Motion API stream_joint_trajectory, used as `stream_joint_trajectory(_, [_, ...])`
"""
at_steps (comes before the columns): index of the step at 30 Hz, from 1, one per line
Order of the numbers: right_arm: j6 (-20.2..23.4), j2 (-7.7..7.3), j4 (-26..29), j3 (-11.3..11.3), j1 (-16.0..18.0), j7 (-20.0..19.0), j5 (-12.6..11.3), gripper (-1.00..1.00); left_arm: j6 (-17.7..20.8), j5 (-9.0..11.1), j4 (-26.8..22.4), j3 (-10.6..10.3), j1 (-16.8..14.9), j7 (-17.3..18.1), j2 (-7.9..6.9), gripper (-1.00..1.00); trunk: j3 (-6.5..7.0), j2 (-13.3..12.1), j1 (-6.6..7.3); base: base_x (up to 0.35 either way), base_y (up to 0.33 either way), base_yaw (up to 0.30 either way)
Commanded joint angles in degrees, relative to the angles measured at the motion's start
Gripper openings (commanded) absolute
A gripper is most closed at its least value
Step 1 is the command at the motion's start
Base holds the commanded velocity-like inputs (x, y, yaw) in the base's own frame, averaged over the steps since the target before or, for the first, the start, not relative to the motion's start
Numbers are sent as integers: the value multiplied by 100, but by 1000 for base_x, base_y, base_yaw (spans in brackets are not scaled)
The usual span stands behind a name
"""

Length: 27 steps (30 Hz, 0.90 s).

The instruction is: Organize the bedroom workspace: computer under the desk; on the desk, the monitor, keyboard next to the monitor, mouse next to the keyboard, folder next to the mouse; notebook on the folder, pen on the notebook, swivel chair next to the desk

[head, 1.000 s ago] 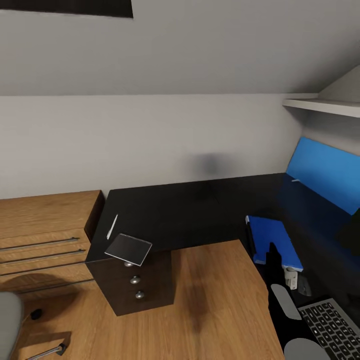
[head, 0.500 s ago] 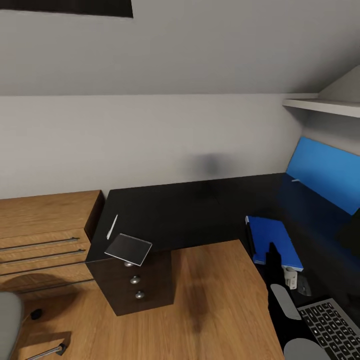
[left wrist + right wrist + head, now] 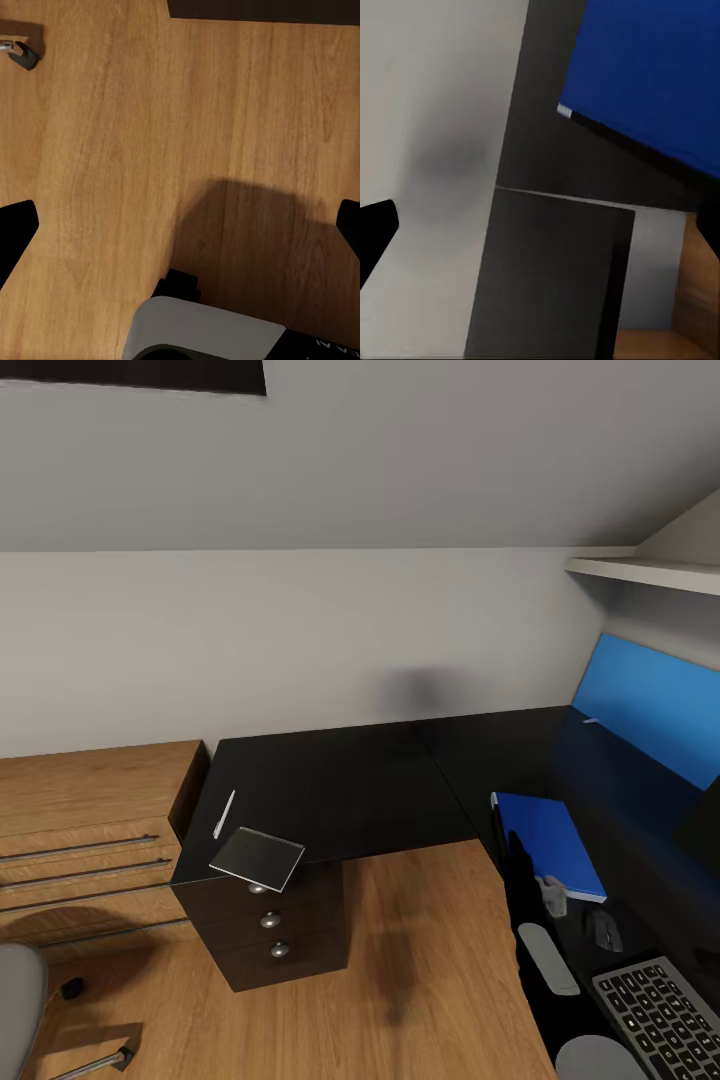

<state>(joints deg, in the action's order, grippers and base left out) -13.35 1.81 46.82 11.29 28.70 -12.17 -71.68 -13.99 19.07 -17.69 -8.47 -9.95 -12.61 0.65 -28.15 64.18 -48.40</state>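
Three of the steps look done from where we stand, and several are left. Going left to right in the head view: the swivel chair [image 3: 18,1000] shows only as a grey edge low at the left, out on the wood floor [image 3: 420,970] and apart from the desk [image 3: 340,785], so we judge it has yet to be set beside the desk. The pen [image 3: 225,813] lies on the desk's left end, and the notebook [image 3: 258,857] sits just beside it, hanging over the front edge above the drawers [image 3: 270,920]. Neither is stacked yet.

Further right, the folder [image 3: 548,840] lies flat on the desk, with nothing on it. Near it the mouse [image 3: 603,930] rests on the black top, and the keyboard [image 3: 660,1015] lies just beside the mouse at the lower right. We cannot make out the monitor or the computer.

As for containers, the drawers under the desk's left end are closed, and what they hold is hidden from us.

The right gripper [image 3: 548,893] hangs low by the folder's near edge. In its wrist view the fingertips stand far apart at the frame's sides with nothing between them. The left gripper [image 3: 180,225] is likewise spread wide and empty over bare floor.
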Motion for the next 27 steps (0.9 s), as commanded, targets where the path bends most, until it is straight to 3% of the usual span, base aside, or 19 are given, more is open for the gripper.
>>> stream_joint_trajectory(1, [0,7,-11,-32,4,-50,-13,100,-19,36,2,-49,-5,-40,-3,100,-5,3,0,0,0,0])
stream_joint_trajectory(10, [28,143,-235,-456,4,-55,51,100,-24,36,2,-53,-5,-40,-3,100,-5,3,0,0,0,0])
stream_joint_trajectory(12, [25,411,-531,-550,4,-54,53,100,-25,36,2,-64,-6,-40,-3,100,-5,3,0,0,0,16])
stream_joint_trajectory(17, [7,670,-903,-668,4,-53,64,100,-25,36,2,-66,-5,-40,-3,100,-5,3,0,0,0,156])
stream_joint_trajectory(27, [-8,815,-1225,-1399,4,-44,57,100,-25,36,2,-67,-5,-40,-3,100,-5,3,0,0,0,258])
